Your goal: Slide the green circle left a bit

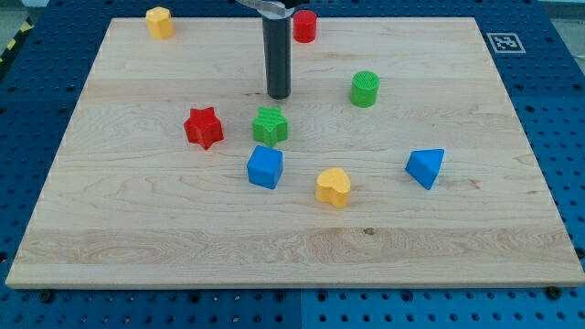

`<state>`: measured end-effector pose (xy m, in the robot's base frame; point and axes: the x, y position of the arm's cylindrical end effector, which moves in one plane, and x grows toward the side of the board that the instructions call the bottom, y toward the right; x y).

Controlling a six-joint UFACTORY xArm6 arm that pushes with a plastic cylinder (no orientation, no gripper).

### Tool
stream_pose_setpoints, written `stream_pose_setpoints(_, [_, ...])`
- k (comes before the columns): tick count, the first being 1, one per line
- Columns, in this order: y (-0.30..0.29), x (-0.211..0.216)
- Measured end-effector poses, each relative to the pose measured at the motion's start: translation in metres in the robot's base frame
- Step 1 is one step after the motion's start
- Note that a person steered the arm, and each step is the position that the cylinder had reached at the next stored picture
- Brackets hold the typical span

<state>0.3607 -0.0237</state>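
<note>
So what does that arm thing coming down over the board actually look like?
Only its end shows: a straight, round, dark grey rod with a slight sheen, coming down from a paler metallic fitting at the view's top edge. It has no claw, fingers, visible cables or markings. My tip is the rod's blunt flat end. It is above the green star in the view, left of the green circle.
</note>
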Motion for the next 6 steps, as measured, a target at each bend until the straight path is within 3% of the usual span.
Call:
stream_pose_setpoints(3, [0.002, 0.000])
stream_pose_setpoints(6, [0.119, 0.008])
